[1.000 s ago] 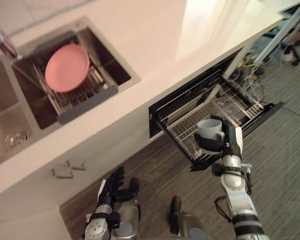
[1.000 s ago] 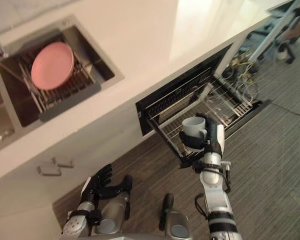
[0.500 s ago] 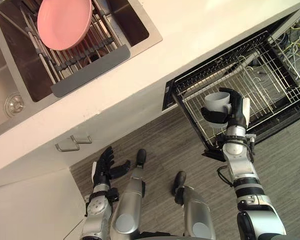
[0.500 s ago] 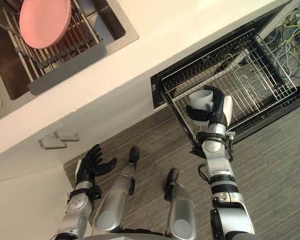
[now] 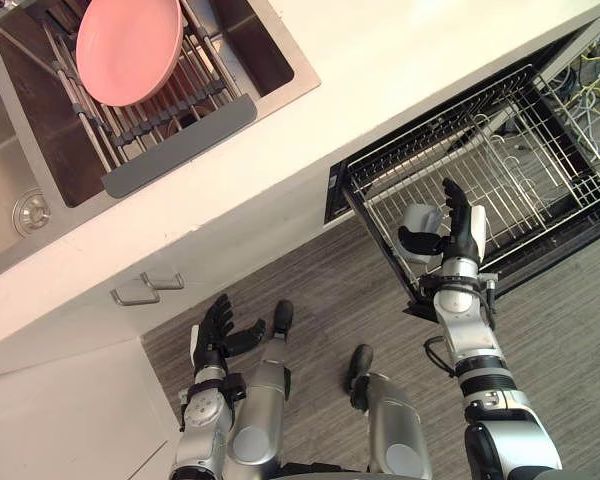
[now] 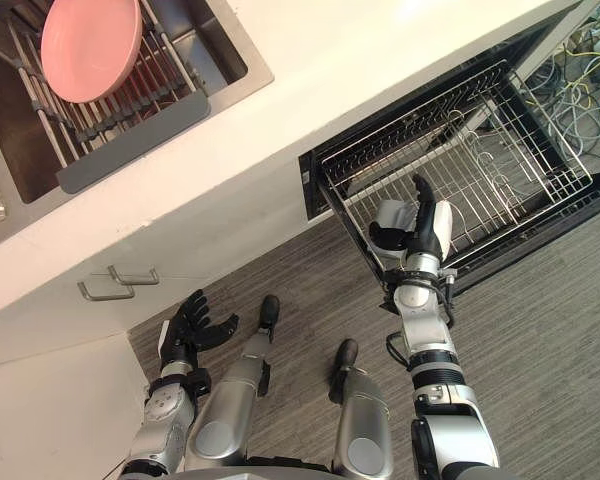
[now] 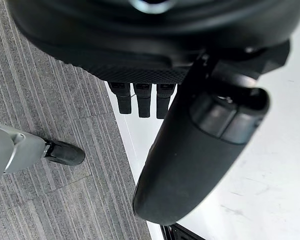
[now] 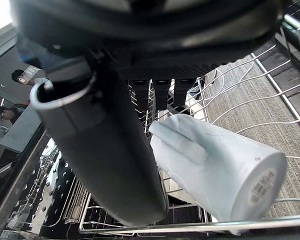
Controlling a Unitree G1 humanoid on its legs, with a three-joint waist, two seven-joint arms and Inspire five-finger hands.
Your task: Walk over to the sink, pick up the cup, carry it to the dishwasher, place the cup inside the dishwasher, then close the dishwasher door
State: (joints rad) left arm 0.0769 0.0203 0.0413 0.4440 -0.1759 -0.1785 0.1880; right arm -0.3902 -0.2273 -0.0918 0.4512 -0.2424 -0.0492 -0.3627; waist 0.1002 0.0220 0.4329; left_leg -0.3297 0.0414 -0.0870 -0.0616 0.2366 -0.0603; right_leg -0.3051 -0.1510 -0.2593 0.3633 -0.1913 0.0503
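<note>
Dishwasher door (image 5: 570, 238): folded down at far right so the rack is reachable; not yet closed.
Rack (image 5: 525, 165): pulled out, taking the cup at its near-left corner.
Right hand (image 5: 460, 235): fingers straight and unclasped, apparently letting go.
Left hand (image 5: 217, 325): relaxed, spread, low and idle.
Cup (image 5: 418, 222): tipped on the rack wires, just beside the right palm.
</note>
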